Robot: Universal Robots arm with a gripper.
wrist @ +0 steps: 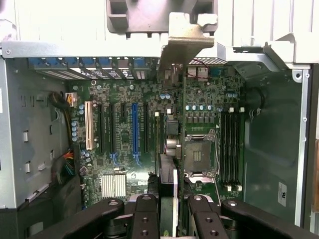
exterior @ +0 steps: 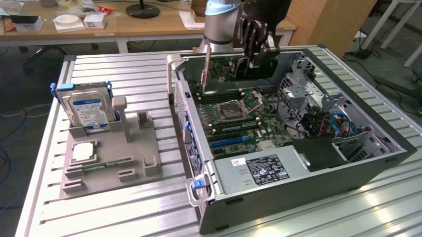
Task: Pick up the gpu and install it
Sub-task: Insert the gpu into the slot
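My gripper (exterior: 258,52) hangs over the far end of the open computer case (exterior: 369,163), shut on the gpu (exterior: 207,69). The card stands upright and above the motherboard (exterior: 244,118). In the wrist view the gpu (wrist: 169,172) shows edge-on as a slim dark card between my two black fingers (wrist: 144,214). It runs out to its silver bracket (wrist: 184,40) near the case's port wall. It hovers over the board between the blue slot (wrist: 133,132) and the processor socket (wrist: 199,154). My gripper (wrist: 172,201) holds the card's end.
A grey fixture (exterior: 125,158) on the slatted table (exterior: 118,69) at the exterior view's left holds a silver hard drive (exterior: 89,113), a small chip and a green memory stick (exterior: 105,165). The power supply (exterior: 264,170), drive cage (exterior: 310,94) and cables (exterior: 336,123) crowd the case.
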